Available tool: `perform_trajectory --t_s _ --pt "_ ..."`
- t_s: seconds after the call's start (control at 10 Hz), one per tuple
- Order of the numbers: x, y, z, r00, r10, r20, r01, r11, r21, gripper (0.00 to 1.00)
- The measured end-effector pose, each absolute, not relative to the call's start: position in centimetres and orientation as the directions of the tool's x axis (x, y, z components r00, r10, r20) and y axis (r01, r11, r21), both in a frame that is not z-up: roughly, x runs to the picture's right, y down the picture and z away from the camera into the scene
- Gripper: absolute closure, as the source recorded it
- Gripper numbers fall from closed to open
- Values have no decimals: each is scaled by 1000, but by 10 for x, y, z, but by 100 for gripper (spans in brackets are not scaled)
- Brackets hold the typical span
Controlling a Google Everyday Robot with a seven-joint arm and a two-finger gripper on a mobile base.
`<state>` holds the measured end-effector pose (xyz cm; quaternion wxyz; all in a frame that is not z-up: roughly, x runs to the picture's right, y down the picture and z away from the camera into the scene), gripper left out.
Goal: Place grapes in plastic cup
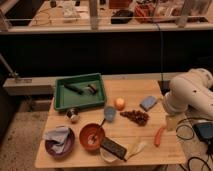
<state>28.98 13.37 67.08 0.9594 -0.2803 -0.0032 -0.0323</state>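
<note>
The grapes, a dark reddish-brown bunch, lie on the wooden table right of centre. The light-blue plastic cup stands upright just left of them, a small gap apart. My white arm hangs over the table's right edge. My gripper points down at that edge, to the right of the grapes and apart from them. It holds nothing that I can see.
An orange fruit and a blue sponge lie behind the grapes. A red-orange sausage lies near the gripper. A green tray, a reddish-brown bowl, a purple bowl with cloth and a black item fill the left and front.
</note>
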Motion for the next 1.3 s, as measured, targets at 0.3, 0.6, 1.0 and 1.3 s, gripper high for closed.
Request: perform_trajectory --t_s 0.3,0.6,1.0,1.3 --pt "283 130 673 994 -101 37 106 848 -519 20" --pt "262 124 678 983 -170 70 182 851 -493 20" --pt "247 120 683 970 -224 97 243 852 -463 20" --pt "232 116 689 956 -269 118 293 852 -434 20"
